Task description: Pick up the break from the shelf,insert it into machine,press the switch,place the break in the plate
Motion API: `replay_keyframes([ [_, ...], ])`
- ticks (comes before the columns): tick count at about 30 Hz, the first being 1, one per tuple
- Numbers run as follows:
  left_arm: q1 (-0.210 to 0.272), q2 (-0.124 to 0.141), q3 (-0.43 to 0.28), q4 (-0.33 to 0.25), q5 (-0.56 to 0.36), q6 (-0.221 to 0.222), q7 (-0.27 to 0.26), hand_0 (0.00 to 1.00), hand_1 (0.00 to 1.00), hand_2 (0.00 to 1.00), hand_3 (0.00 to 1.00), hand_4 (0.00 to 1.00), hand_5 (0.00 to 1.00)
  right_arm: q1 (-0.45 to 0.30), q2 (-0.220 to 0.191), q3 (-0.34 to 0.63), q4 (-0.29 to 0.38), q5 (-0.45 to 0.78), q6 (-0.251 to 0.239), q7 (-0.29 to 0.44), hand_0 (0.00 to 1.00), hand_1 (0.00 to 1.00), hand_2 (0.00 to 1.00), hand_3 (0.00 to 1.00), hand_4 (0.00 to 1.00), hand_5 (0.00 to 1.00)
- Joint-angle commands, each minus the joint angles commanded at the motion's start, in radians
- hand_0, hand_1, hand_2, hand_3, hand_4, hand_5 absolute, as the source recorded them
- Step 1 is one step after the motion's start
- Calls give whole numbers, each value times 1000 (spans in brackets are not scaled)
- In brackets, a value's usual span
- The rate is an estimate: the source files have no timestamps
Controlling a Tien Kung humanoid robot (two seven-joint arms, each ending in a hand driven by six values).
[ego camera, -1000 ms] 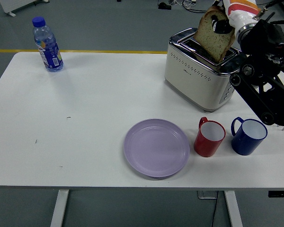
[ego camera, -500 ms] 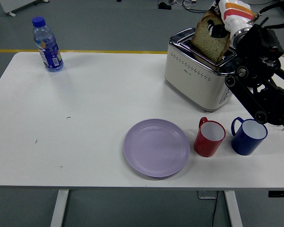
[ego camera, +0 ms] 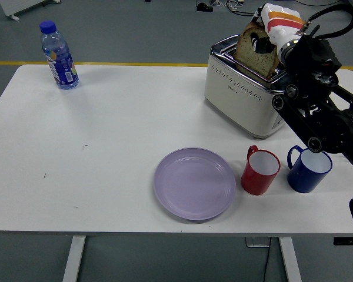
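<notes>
So the right hand is up at the far right of the table, fingers pinched on the slice of bread, one dark fingertip pressing against the face of the slice. The bread sits right under the hand, tilted a bit, with its lower edge down in the rear slot of the toaster and most of the slice poking out the top. The toaster itself is a cream and chrome two-slot job directly below the hand, and the black right arm runs from the hand down past the toaster's right end toward the right edge of the frame. Nearer the robot from the hand you've got a blue mug tucked just under the forearm, and a red mug just beside it on the left. Further left of those, near the front edge, sits the lilac plate, bare. Way off to the hand's left, at the far left corner of the white table, stands a water bottle with a blue cap.
</notes>
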Motion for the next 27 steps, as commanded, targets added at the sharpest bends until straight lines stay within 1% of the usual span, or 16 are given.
replay_keyframes([
  [4,0,0,0,0,-1,0,0,605,465,450,546,294,918,3,2,1,-5,16,2,10,496,572,638,737,635,11],
  [5,0,0,0,0,0,0,1,604,466,450,546,293,918,4,2,3,-7,22,1,15,752,740,860,909,736,89],
  [10,0,0,-1,0,1,0,1,604,466,450,546,293,918,3,1,8,-10,39,-1,26,752,740,860,909,736,89],
  [11,0,0,-1,0,1,-1,1,605,465,448,546,293,917,3,1,8,-10,43,-1,28,862,833,950,980,799,141],
  [16,1,0,-1,0,0,0,1,605,465,448,546,293,917,-7,-4,10,-3,52,-13,29,862,833,950,980,799,141],
  [18,1,0,1,0,-5,1,0,605,465,449,548,292,917,-18,-16,15,18,54,-34,31,852,828,948,971,800,154],
  [20,2,0,2,0,-6,2,0,605,465,449,548,292,917,-37,-40,25,55,60,-67,33,852,828,948,971,800,154],
  [22,3,0,1,0,-4,2,0,605,465,449,548,292,917,-53,-57,34,84,65,-89,37,852,828,948,971,800,154],
  [23,4,0,1,0,-4,2,0,605,466,450,547,293,918,-67,-71,42,103,68,-105,34,776,746,878,909,739,157],
  [24,4,0,1,0,-4,2,0,605,466,450,547,293,918,-81,-84,48,127,70,-124,31,776,746,878,909,739,157],
  [26,9,0,-2,0,-3,3,-2,605,466,450,547,293,918,-135,-133,72,200,79,-182,9,776,746,878,909,739,157],
  [27,9,0,-2,0,-3,3,-2,605,466,450,547,293,918,-141,-138,74,214,80,-189,7,776,746,878,909,739,157],
])
